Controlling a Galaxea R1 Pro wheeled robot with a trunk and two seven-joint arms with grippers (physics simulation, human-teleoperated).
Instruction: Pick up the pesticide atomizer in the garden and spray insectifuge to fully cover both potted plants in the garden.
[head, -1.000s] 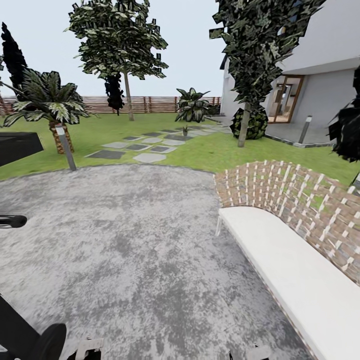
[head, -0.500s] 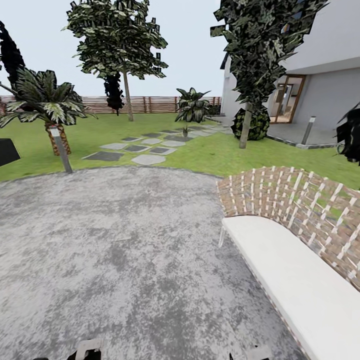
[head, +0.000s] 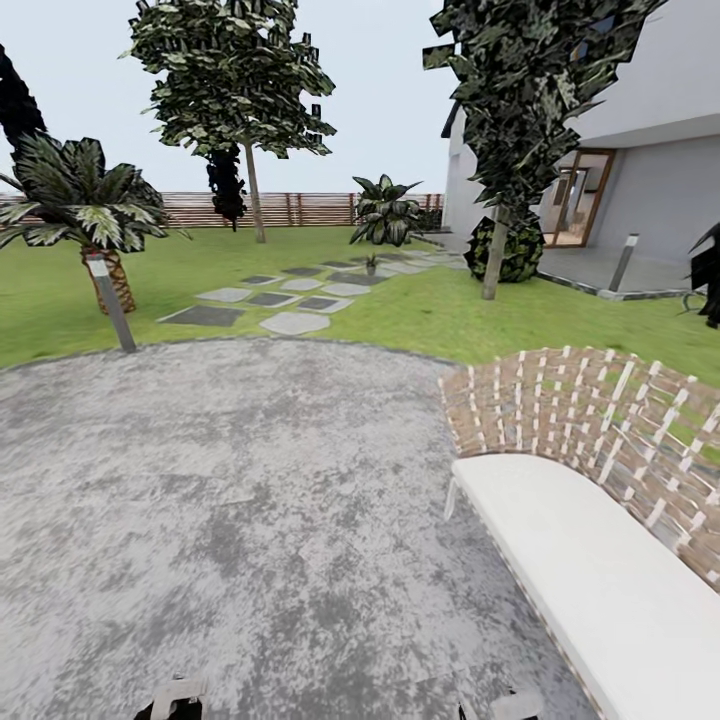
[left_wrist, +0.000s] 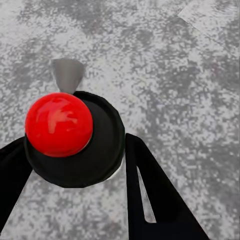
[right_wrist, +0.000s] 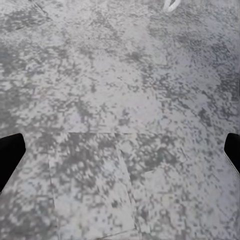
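Forward rolls the view; left fingers (left_wrist: 75, 165) clasp the atomizer (left_wrist: 75, 137), right fingers (right_wrist: 120, 150) spread; bench (head: 600, 580) alongside.

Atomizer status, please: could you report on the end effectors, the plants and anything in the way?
Left end effector shut on atomizer. Right end effector open, empty. One potted plant far ahead by stepping stones. Bench close on right.

Grey speckled paving (head: 230, 500), green lawn (head: 420, 310), brown slatted fence (head: 300, 208), white bench cushion (head: 590, 580), red-topped black atomizer (left_wrist: 70, 135).
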